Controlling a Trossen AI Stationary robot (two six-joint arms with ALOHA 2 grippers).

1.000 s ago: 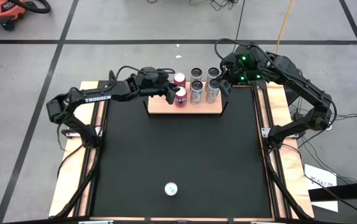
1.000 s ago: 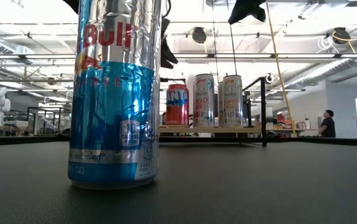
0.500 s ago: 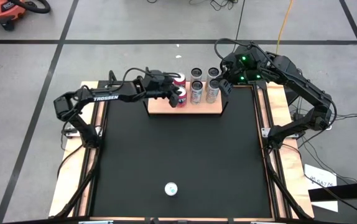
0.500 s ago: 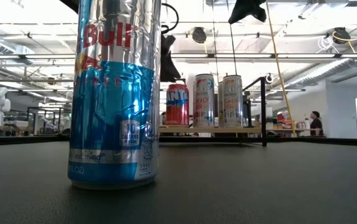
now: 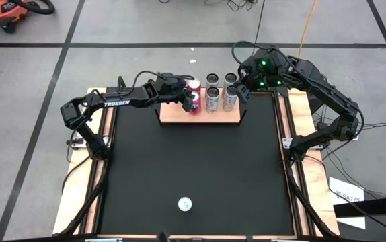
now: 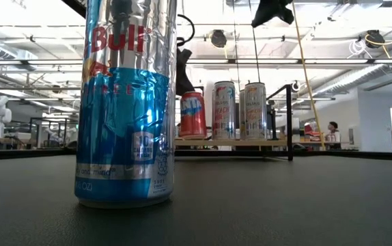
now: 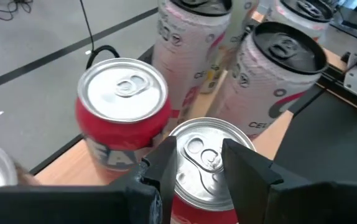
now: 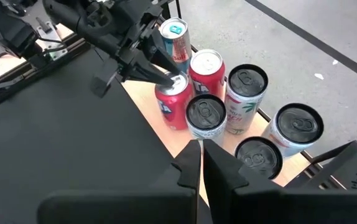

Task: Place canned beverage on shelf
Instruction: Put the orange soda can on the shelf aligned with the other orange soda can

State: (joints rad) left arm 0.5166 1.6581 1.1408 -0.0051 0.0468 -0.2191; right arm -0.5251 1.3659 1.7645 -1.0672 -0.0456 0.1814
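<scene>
**Red can tilted on shelf**

I see my left gripper against the top of the red can, tilted on the shelf. A "Red Bull" can stands close. Right gripper nearly closed, empty.

Two dark jointed arms — white TROSSEN lettering on left arm, green lights on right arm, black cables
</scene>
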